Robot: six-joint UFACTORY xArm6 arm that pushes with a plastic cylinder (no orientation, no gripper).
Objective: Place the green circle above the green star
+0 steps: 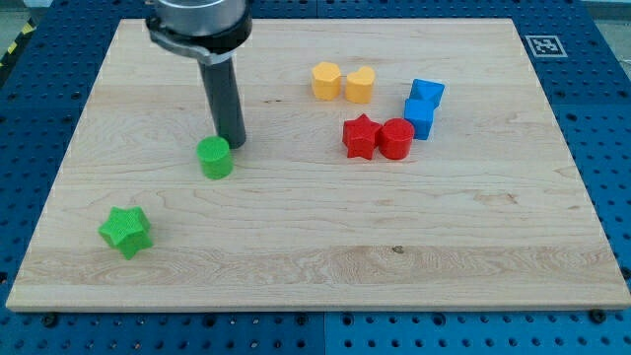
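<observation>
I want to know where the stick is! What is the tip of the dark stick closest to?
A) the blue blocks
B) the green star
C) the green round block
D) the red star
C: my tip sits right beside the green round block, at its upper right edge, far from the green star.

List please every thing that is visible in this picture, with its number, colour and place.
wooden board: one, light wood, fills most of the view, on a blue perforated table.
green circle block: one, green, left of centre.
green star block: one, green, lower left.
yellow blocks: two, yellow, side by side, upper middle.
red star block: one, red, right of centre.
red round block: one, red, touching the red star's right side.
blue blocks: two, blue, right of the yellow ones.
my tip: one, dark rod, just up-right of the green circle.
</observation>
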